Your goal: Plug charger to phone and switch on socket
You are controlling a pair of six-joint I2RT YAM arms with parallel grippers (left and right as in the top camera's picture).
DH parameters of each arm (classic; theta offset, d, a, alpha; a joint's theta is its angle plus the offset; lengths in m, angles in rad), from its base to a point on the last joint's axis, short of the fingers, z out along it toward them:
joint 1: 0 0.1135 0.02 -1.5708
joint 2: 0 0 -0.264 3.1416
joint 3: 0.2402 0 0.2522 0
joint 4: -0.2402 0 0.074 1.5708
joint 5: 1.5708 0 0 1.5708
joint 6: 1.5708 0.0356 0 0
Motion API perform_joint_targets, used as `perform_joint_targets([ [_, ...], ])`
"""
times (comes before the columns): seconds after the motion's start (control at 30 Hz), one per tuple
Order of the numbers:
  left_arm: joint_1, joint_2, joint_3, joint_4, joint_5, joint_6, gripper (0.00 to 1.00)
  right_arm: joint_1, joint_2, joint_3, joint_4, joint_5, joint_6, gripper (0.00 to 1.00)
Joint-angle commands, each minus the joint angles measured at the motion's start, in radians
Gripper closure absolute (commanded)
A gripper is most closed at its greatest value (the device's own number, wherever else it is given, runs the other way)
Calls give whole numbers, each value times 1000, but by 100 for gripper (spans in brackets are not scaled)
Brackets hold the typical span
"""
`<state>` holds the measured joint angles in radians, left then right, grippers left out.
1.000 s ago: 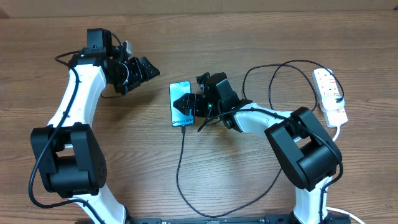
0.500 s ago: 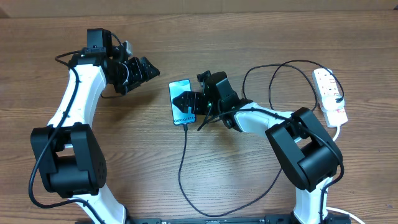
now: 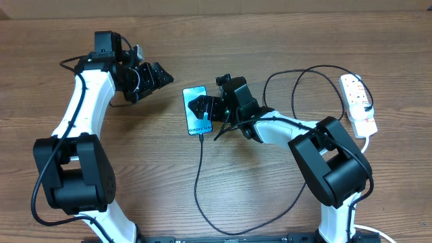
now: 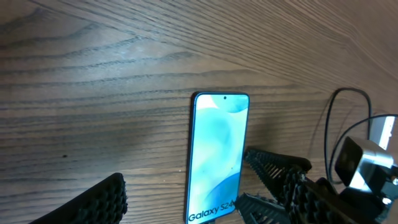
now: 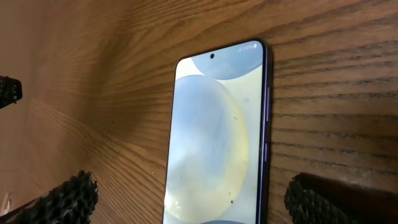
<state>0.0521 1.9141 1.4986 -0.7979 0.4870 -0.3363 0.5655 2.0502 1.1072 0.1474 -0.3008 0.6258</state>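
Right pincer (image 3: 200, 108): jaws apart, straddling the phone (image 5: 211, 143), gripping nothing. Phone lies flat on the desk (image 3: 155, 175), screen lit. Charger (image 3: 197, 175) meets its bottom edge; seating appears made, though the joint is hidden. Left pincer (image 3: 154, 75): jaws apart, empty, well clear. Outstanding: 1 step, the socket (image 3: 358, 101) switch, far right.

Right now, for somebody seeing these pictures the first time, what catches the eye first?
The lit blue phone in the middle, with the right gripper open astride it. Then the black charger looping from the phone's near end toward the white socket at far right.
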Motion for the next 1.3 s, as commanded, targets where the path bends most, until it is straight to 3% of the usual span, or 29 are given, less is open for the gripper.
perform_joint_targets([
  [0.0,-8,-8,7,-13,-52,24,24,-9,53,-38,-41,87,3,2],
  [0.03,-8,-8,7,-15,-58,24,25,-10,53,-38,-39,87,3,2],
  [0.07,-8,-8,7,-18,-62,27,33,-11,53,-38,-38,87,3,2],
  [0.13,-8,-9,7,-20,-61,37,82,-11,47,-38,-36,87,3,3],
  [0.17,-8,-9,7,-22,-61,37,96,-11,41,-38,-36,87,3,3],
  [0.4,-8,-8,7,-41,-71,38,96,-25,-95,-38,-86,84,-41,9],
  [0.5,-8,-8,7,-40,-72,37,96,-46,-183,-38,-149,56,-58,18],
  [0.6,-8,-8,7,-41,-72,37,96,-81,-280,-38,-246,53,-58,29],
  [0.8,-8,-8,7,-43,-72,38,96,-203,-469,-38,-515,52,-82,33],
  [0.97,-8,-8,7,-43,-72,37,84,-309,-579,-38,-725,53,-199,25],
  [1.03,-8,-8,7,-43,-72,37,84,-355,-606,-38,-798,54,-261,21],
  [1.1,-8,-8,7,-43,-72,37,95,-415,-622,-38,-859,58,-307,16],
  [1.17,-8,-8,7,-43,-72,37,96,-467,-623,-38,-894,59,-326,12],
  [1.23,-8,-8,7,-44,-72,37,96,-531,-623,-38,-921,61,-324,0],
  [1.27,-8,-8,7,-44,-72,37,96,-552,-623,-38,-928,61,-324,0],
])
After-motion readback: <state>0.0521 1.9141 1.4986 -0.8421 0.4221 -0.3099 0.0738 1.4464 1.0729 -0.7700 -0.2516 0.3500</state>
